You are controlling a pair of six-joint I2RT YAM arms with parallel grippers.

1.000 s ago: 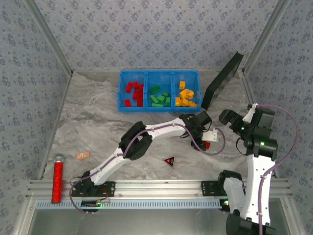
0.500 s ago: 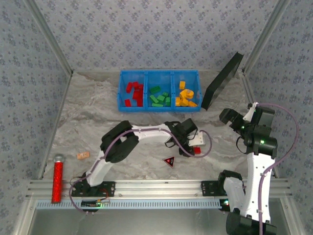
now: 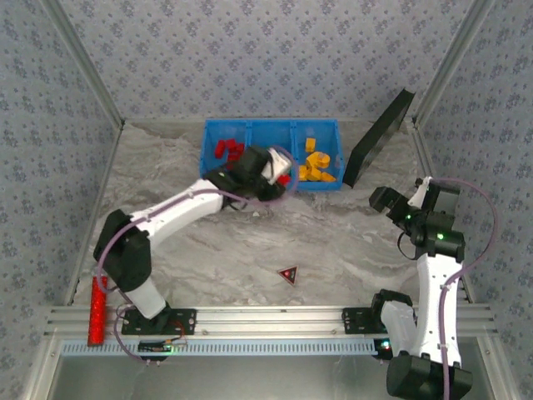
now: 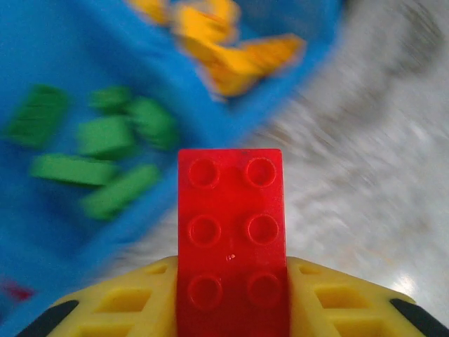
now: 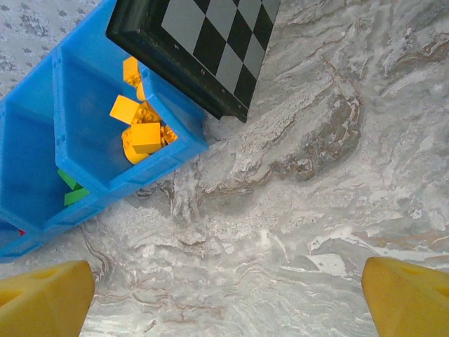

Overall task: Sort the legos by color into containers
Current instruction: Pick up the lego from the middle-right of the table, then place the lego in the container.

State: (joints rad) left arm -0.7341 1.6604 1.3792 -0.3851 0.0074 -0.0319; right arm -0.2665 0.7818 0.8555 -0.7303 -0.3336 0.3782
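Lego (image 4: 230,210), red, pinched in my left gripper (image 4: 230,302), hangs just before the green ones (image 4: 105,137) in the tray (image 4: 70,42) ahead, so releasing here could put it in the wrong compartment.

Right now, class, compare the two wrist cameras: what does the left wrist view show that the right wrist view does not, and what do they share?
Left wrist but not right wrist: a red brick clamped in the left jaws. Right wrist but not left wrist: a black-framed checkerboard by the tray's yellow end. Both: the blue tray, its yellow bricks, green bricks and the marbled table.
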